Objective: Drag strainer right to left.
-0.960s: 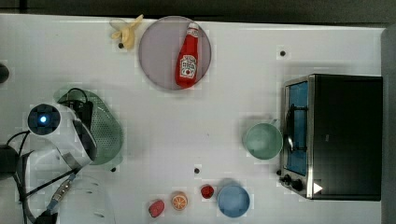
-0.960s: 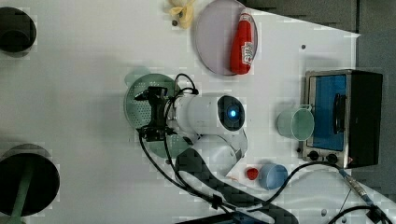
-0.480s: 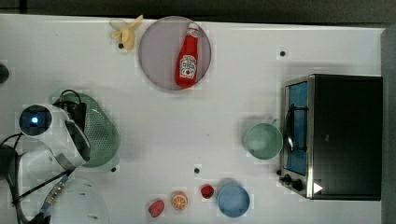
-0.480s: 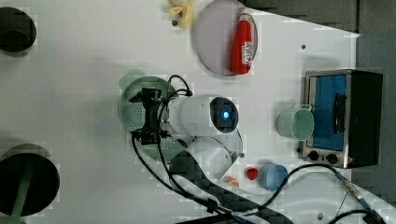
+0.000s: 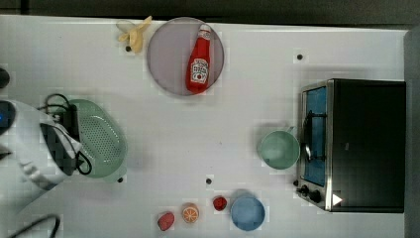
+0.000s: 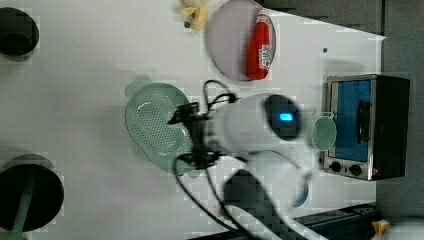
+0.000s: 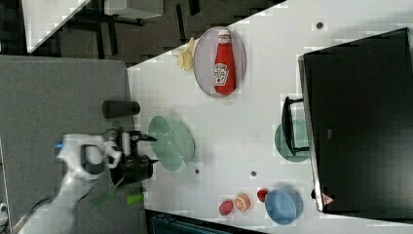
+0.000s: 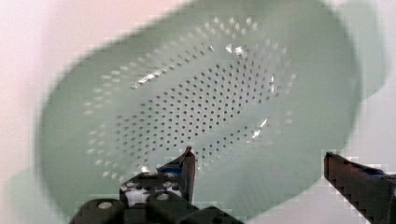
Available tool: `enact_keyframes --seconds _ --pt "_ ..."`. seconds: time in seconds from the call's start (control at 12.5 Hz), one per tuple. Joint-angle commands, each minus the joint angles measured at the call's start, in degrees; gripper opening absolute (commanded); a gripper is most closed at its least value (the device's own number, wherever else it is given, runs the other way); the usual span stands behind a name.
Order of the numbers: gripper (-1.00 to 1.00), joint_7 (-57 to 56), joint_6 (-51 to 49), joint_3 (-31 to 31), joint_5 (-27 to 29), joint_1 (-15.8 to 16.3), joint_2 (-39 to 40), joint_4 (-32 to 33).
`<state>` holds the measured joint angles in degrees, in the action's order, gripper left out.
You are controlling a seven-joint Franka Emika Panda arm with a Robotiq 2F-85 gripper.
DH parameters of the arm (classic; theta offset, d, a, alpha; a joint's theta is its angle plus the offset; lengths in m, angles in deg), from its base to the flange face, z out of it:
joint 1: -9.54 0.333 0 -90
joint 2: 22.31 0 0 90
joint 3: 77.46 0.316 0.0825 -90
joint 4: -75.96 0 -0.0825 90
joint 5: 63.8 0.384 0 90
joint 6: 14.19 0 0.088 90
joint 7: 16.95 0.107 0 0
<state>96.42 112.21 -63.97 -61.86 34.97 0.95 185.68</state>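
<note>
Since a second ago we see the arm slide toward the top view's left edge, uncovering more of the strainer [image 5: 99, 136]. Our gripper [image 8: 259, 170] has its fingers [image 8: 187, 165] spread wide, holding nothing, poised above the strainer's near rim. From the strainer, in the top view, the plate [image 5: 168, 64] with the ketchup bottle [image 5: 199, 60] lies at one o'clock, the mug [image 5: 278, 149] at three o'clock by the toaster oven [image 5: 366, 144].
</note>
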Motion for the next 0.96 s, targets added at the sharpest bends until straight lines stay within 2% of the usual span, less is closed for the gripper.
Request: enact_keyframes --seconds 0.08,0.32,0.56,0.96 --pt "1.00 -20.1 -10.3 -3.3 0.1 -3.1 -12.1 -2.3" --pt "1.00 -35.7 -19.7 -10.8 0.1 -4.8 -22.7 -2.3" --pt "1.00 -48.6 -26.2 -20.1 -0.4 -5.8 -29.9 -2.3" --pt "1.00 -63.8 -30.9 -32.3 -6.6 -6.0 -32.9 -2.2"
